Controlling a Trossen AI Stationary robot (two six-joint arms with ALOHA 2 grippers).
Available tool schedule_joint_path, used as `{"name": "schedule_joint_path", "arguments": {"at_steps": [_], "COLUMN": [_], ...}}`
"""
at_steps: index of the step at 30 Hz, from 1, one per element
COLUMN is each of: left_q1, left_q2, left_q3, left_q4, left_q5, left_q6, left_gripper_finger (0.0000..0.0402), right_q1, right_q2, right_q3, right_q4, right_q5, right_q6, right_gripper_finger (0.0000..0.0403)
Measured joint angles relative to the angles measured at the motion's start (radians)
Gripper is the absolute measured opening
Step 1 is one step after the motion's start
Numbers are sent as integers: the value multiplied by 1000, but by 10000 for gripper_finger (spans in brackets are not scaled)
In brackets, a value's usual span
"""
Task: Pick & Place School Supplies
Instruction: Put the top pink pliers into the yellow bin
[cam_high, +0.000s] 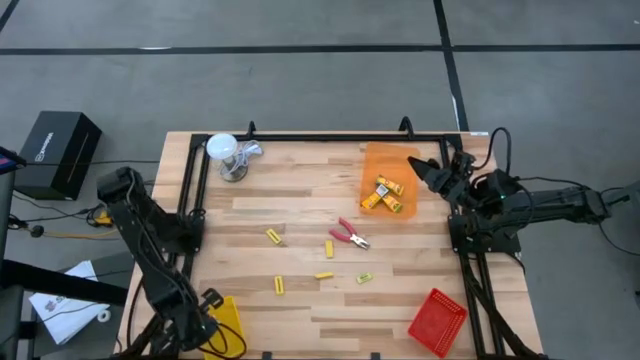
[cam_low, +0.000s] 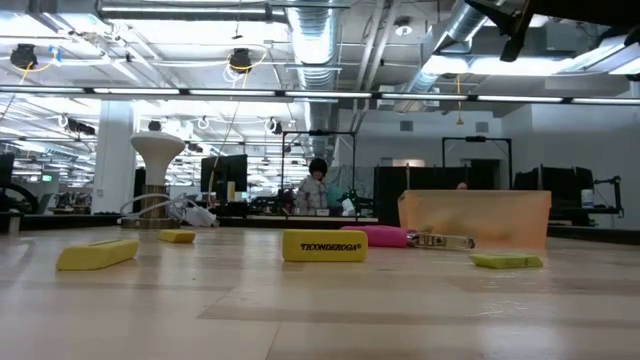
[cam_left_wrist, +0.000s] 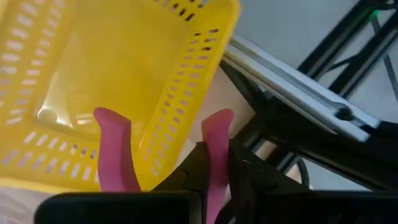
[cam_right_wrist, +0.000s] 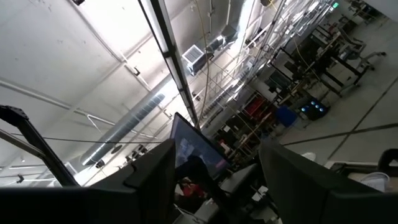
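Observation:
My left gripper (cam_high: 212, 322) hangs over the yellow tray (cam_high: 228, 318) at the table's near left corner, shut on a red-handled plier-like tool (cam_left_wrist: 214, 149). A second such tool (cam_high: 348, 236) lies mid-table with several small yellow blocks around it (cam_high: 274, 236) (cam_high: 329, 248) (cam_high: 279, 285). In the low view one block (cam_low: 323, 245) shows a dark label. Yellow-orange tubes with printed labels lie in the orange tray (cam_high: 375, 160). My right gripper (cam_high: 430, 172) is open beside that tray, tipped upward, with nothing between its fingers (cam_right_wrist: 149, 174). My left gripper holds the tool from above, slanting down. The two pink-red handles (cam_left_wrist: 113, 152) stick out past the fingers, spread apart, toward the yellow tray's floor (cam_left_wrist: 81, 74). My own dark fingers hide which part they are on. The tool is lifted clear, above the tray.
A red tray (cam_high: 437, 322) stands at the near right corner. A white cup-like object (cam_high: 226, 155) with a silvery part stands at the far left. A black frame (cam_high: 330, 135) rims the table. Bare wood lies between the scattered blocks.

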Motion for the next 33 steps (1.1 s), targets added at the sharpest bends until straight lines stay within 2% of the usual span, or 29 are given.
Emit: {"name": "schedule_joint_path", "arguments": {"at_steps": [11, 22, 33], "left_q1": [56, 122, 128], "left_q2": [0, 43, 97], "left_q3": [72, 76, 76], "left_q4": [11, 86, 189], "left_q5": [-22, -18, -12], "left_q6": [113, 282, 313], "left_gripper_finger": [29, 29, 29], "right_q1": [0, 0, 0], "right_q2": [14, 13, 13], "right_q3": [0, 0, 0], "right_q4": [0, -5, -5], "right_q5": [0, -1, -3], "right_q6": [0, 0, 0], "right_gripper_finger": [225, 225, 225]}}
